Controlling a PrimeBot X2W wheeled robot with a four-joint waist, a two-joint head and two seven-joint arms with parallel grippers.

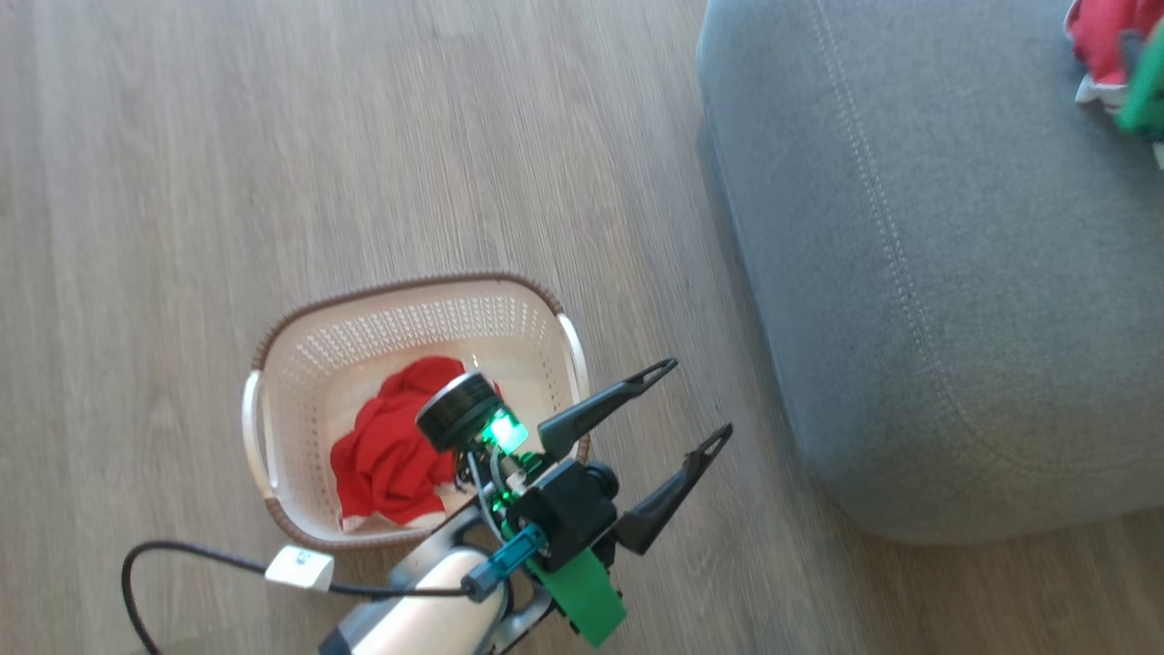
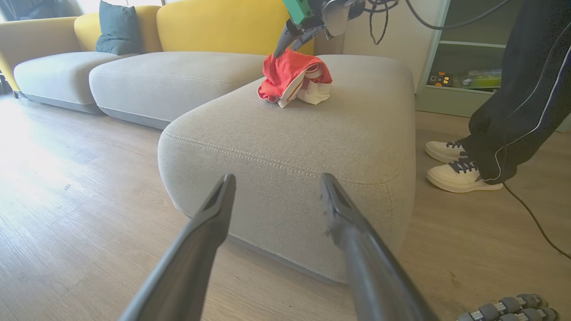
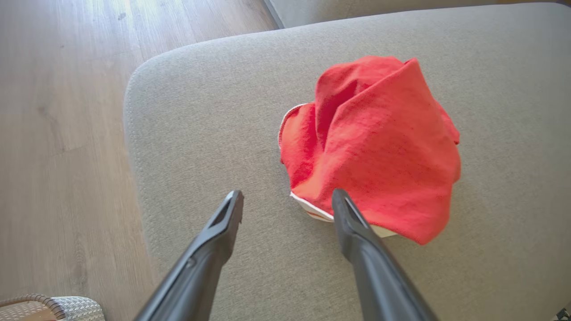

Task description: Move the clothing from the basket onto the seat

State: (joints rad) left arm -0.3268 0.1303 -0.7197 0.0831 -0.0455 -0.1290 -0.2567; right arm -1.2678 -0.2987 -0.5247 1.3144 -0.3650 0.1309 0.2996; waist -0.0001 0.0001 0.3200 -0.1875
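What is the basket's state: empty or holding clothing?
Holding clothing: a crumpled red garment lies inside the basket, on its bottom.

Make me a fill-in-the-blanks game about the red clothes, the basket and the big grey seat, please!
1. The cream perforated plastic basket holds ____ soft red fabric garment.
2. The other red garment lies on the large grey fabric seat, beside the right gripper, whose two dark fingers are ____.
3. The left gripper, near the basket, is open and holds ____.

Missing words: one; open; nothing.
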